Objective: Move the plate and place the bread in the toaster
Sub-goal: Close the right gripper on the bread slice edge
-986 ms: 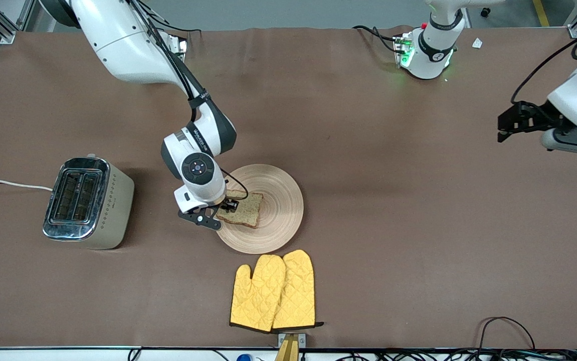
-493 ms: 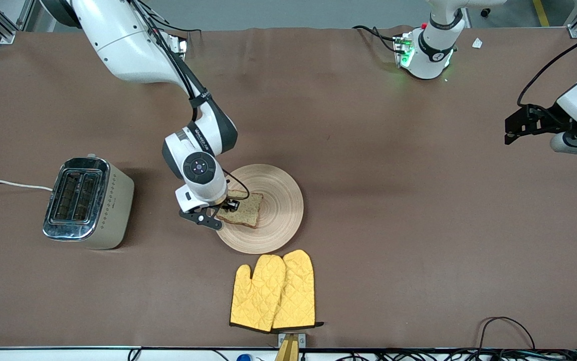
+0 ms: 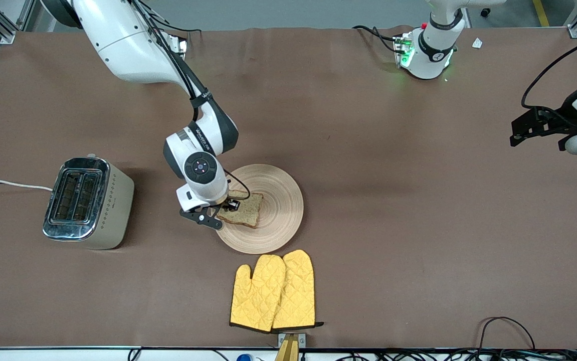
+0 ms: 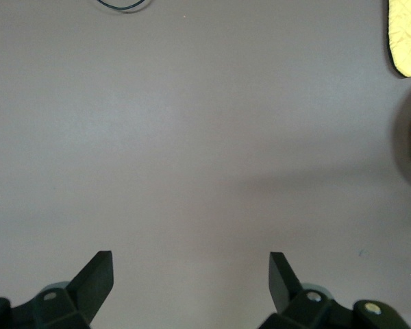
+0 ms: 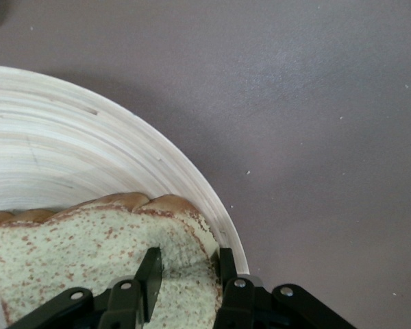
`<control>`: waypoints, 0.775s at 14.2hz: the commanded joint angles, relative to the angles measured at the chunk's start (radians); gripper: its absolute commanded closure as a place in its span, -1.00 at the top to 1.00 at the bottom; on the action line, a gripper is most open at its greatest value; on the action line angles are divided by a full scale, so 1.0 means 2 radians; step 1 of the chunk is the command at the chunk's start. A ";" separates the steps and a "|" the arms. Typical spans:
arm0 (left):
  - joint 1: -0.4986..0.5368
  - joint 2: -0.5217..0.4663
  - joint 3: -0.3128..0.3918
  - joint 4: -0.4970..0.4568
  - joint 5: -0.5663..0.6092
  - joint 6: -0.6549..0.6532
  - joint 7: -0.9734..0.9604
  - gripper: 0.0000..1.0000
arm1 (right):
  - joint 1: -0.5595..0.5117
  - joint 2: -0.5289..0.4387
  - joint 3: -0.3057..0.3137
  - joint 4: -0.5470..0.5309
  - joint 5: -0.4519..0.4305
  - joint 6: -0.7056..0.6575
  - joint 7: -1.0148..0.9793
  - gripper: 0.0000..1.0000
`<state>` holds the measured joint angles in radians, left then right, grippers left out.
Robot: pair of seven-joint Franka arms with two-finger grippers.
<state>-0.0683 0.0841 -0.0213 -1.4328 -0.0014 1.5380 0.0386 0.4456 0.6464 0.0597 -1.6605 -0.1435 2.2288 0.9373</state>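
Note:
The bread [image 3: 245, 209] lies flat on the pale wooden plate [image 3: 280, 198] in the middle of the table. My right gripper [image 3: 225, 207] is down at the bread's end toward the toaster. In the right wrist view its jaws [image 5: 188, 257] pinch the bread [image 5: 68, 240] near the crust, just inside the plate rim [image 5: 192, 178]; the crumb bulges between the fingers [image 5: 151, 271]. The toaster [image 3: 87, 200] stands toward the right arm's end, slots up and empty. My left gripper [image 3: 519, 133] hangs open over bare table at the left arm's end, nothing between its jaws [image 4: 192, 264].
A pair of yellow oven mitts [image 3: 273, 291] lies nearer the front camera than the plate; one mitt's tip [image 4: 405, 34] shows in the left wrist view. The toaster's white cord [image 3: 7, 184] runs off the table's edge. Cables lie along the front edge.
The right gripper's jaws have narrowed onto the bread's edge. The left arm has drawn back toward its own end of the table. Bread and plate have not moved.

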 commanded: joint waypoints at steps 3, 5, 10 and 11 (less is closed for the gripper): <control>0.012 -0.002 0.003 0.005 -0.003 0.001 -0.001 1.00 | -0.006 0.007 0.001 0.006 -0.008 0.000 0.011 -0.41; 0.012 -0.002 0.002 0.005 -0.006 0.001 -0.001 1.00 | -0.006 0.010 0.001 0.006 -0.008 0.002 0.011 -0.55; 0.011 -0.007 -0.002 0.001 -0.008 0.006 -0.002 1.00 | -0.005 0.011 0.001 0.006 -0.007 0.003 0.014 -0.91; 0.012 -0.010 -0.002 -0.002 -0.008 0.006 -0.002 1.00 | -0.006 0.011 0.001 0.006 -0.007 0.003 0.015 -0.94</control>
<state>-0.0511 0.0830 -0.0252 -1.4298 -0.0027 1.5404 0.0385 0.4422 0.6477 0.0564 -1.6601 -0.1434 2.2278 0.9407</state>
